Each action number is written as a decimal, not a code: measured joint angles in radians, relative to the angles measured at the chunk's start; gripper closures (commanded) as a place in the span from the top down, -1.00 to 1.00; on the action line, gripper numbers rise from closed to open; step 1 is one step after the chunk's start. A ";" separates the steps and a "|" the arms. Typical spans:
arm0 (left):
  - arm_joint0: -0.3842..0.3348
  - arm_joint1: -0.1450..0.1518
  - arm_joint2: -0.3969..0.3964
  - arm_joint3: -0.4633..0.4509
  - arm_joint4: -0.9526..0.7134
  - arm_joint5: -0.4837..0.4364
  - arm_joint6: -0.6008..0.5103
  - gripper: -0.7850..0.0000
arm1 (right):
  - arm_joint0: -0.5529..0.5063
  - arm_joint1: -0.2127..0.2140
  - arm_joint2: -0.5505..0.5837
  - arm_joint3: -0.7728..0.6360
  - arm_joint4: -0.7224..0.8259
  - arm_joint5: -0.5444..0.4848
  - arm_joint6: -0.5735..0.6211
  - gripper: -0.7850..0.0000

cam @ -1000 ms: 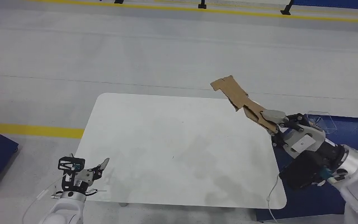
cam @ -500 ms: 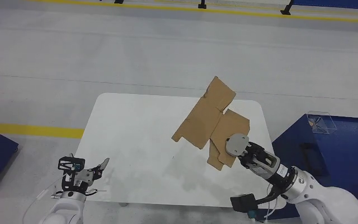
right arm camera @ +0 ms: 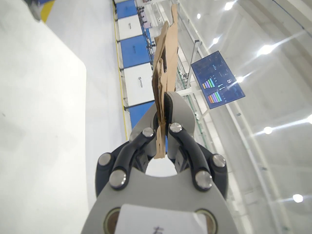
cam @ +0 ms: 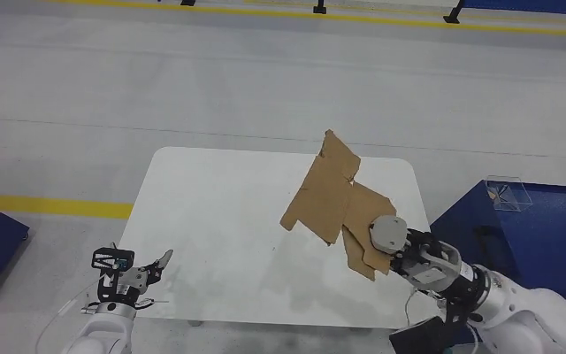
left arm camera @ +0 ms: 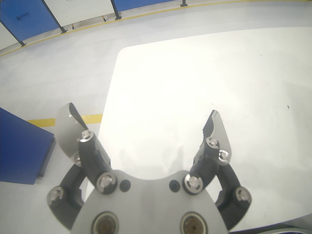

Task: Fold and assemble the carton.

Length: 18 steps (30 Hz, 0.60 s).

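Flattened cardboard carton (cam: 329, 196) is up off the desk (cam: 221, 230), over its right side, tilted; my right tool (right arm camera: 162, 107) pinches its lower edge. I have my left tool (left arm camera: 143, 115) spread wide at the desk's near left corner.

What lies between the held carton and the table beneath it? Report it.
Nothing visible. The right gripper holds the flat carton above the table; the open left gripper sits off at the table's corner.

Plain brown carton (cam: 332, 196), white table (cam: 221, 239).
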 measured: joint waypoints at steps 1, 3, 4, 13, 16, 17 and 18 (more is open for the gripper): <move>0.000 0.000 0.000 0.000 0.000 0.000 0.000 1.00 | 0.008 0.000 0.030 0.000 0.104 -0.068 0.015 -1.00; 0.000 0.000 0.000 0.000 0.000 0.000 0.000 1.00 | 0.011 0.002 0.098 0.000 0.367 -0.227 0.084 -1.00; 0.000 0.000 0.000 0.000 0.000 0.000 0.000 1.00 | 0.004 0.003 0.121 0.000 0.484 -0.285 0.128 -1.00; 0.000 0.000 0.000 0.000 0.000 0.000 0.000 1.00 | 0.011 0.094 -0.048 0.147 1.582 -0.490 0.755 -1.00; 0.000 0.000 0.000 0.000 0.000 0.000 0.000 1.00 | 0.069 0.133 -0.155 0.232 1.913 -0.453 0.994 -1.00; 0.000 0.000 0.000 0.000 0.000 0.000 0.000 1.00 | 0.095 0.145 -0.197 0.263 2.032 -0.426 1.086 -1.00; 0.000 0.000 0.000 0.000 0.000 0.000 0.000 1.00 | 0.112 0.152 -0.232 0.286 2.125 -0.407 1.151 -1.00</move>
